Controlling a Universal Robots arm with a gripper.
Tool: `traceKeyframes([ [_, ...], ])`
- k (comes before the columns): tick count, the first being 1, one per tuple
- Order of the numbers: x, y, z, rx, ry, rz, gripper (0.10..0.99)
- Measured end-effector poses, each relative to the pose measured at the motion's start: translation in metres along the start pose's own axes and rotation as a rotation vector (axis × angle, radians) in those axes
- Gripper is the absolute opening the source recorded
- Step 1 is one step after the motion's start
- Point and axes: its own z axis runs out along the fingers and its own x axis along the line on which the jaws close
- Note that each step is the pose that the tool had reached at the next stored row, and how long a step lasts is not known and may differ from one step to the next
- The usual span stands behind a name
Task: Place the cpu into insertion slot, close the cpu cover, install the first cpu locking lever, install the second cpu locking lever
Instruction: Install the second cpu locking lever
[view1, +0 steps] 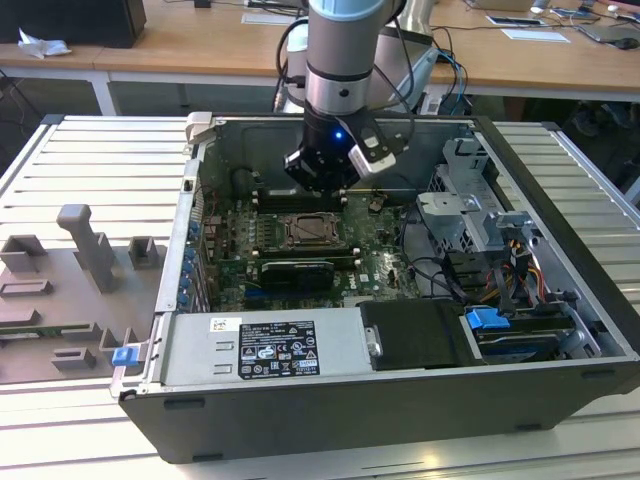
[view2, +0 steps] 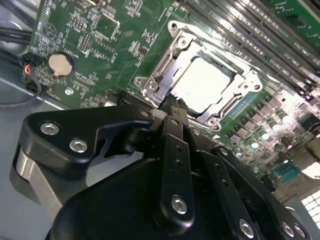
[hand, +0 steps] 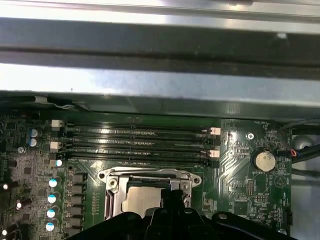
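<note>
Gripper (view2: 172, 107) fingers clenched together, empty, tip hovering just above insertion slot (view2: 200, 85) edge in second wrist view. Cpu (view2: 202, 82) seated in slot, cpu cover (view2: 162, 70) closed over it. Memory slots (hand: 135, 142) beyond, toward 12 o'clock in exterior view. Coin battery (hand: 263, 160) nearby.

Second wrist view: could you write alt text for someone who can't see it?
A black gripper hangs close above a green motherboard, its tip beside the insertion slot, where the pale cpu lies inside the metal cpu cover.
</note>
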Motion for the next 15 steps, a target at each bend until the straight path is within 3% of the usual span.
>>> traceKeyframes([
  [15, 0.0007, -0.0143, -0.0008, 0.0, 0.0, 0.0, 0.106],
])
